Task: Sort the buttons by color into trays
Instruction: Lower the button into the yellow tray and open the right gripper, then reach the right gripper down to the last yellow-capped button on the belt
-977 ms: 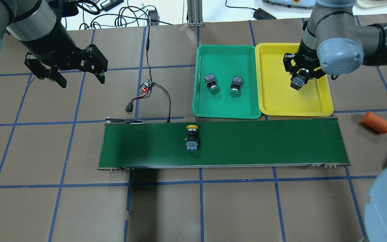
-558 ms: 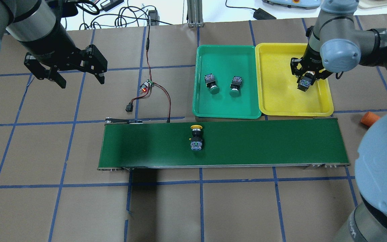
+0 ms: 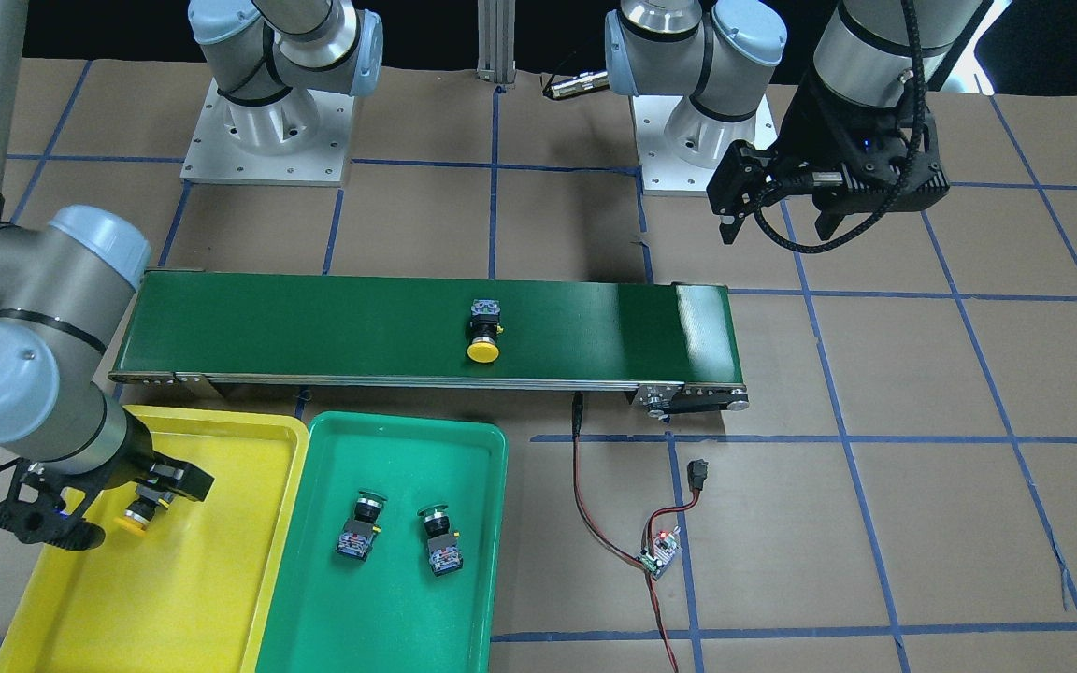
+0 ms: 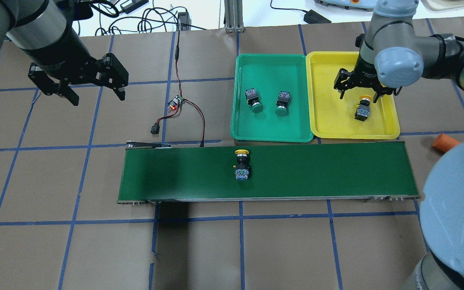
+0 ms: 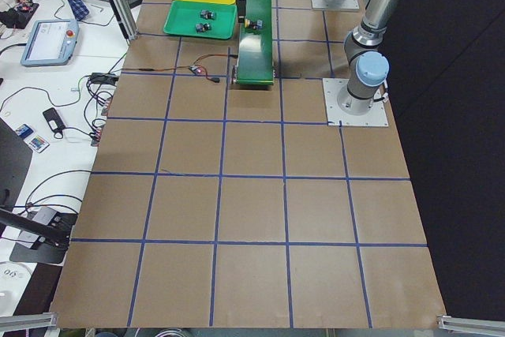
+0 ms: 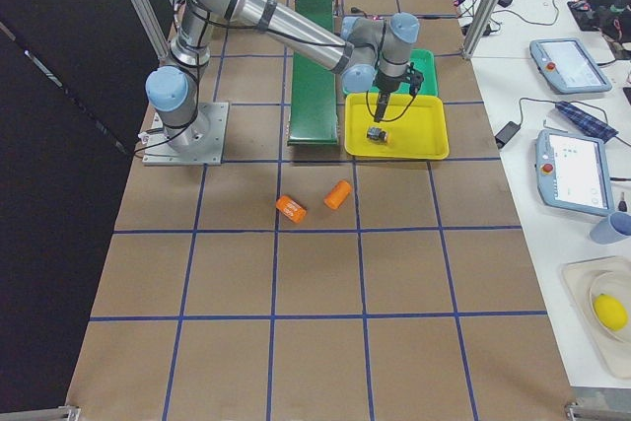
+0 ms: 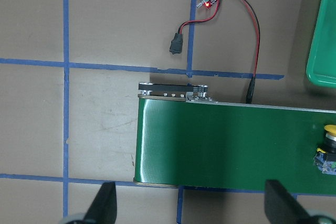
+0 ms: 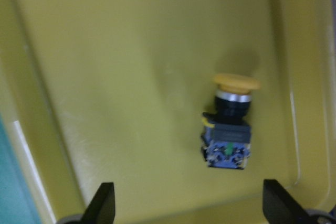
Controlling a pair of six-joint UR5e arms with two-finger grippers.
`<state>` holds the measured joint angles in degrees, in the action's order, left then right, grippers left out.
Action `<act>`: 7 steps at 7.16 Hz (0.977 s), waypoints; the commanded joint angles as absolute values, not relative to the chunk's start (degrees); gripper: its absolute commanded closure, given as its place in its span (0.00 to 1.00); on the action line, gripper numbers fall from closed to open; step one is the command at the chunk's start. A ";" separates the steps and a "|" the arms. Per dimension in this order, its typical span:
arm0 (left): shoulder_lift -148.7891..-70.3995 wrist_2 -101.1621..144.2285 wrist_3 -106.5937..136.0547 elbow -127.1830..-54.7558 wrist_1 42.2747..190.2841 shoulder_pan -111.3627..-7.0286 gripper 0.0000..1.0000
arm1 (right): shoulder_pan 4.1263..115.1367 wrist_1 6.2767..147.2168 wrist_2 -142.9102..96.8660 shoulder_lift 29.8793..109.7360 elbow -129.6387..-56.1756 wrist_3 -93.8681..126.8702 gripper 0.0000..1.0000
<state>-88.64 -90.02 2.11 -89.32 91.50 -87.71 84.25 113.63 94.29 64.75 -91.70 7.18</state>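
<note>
One yellow button [image 4: 362,108] lies on its side in the yellow tray [image 4: 328,121], free of my right gripper [image 4: 358,93], which hangs open just above it. The right wrist view shows that button [image 8: 230,129] lying beyond the gripper's spread fingertips [image 8: 103,203]. A second yellow button [image 4: 242,165] lies on the dark green conveyor belt [image 4: 316,169]. Two green buttons [image 4: 255,100] [image 4: 282,102] lie in the teal-green tray [image 4: 272,66]. My left gripper [image 4: 98,98] hovers open and empty over the bare table at far left; its wrist view catches the belt button [image 7: 327,150] at the right edge.
A small circuit board with red and black wires [image 4: 177,102] lies between the left gripper and the trays. An orange cylinder [image 4: 443,141] lies right of the belt, and two of them [image 6: 291,207] [image 6: 338,193] show in the exterior right view. Cables lie along the far table edge.
My right gripper has opened and let go of the yellow button, which now lies in the yellow tray. The button on the belt has drifted to the right. The left arm is still.
</note>
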 commanded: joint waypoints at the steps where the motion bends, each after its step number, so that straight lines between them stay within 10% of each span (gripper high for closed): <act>1: -88.68 -90.00 2.11 -89.47 91.49 -87.71 0.00 | 93.48 105.14 91.59 71.69 -92.28 6.59 0.00; 7: -88.59 -90.00 2.11 -89.38 91.49 -87.63 0.00 | 106.08 103.01 84.64 71.74 -97.98 7.29 0.00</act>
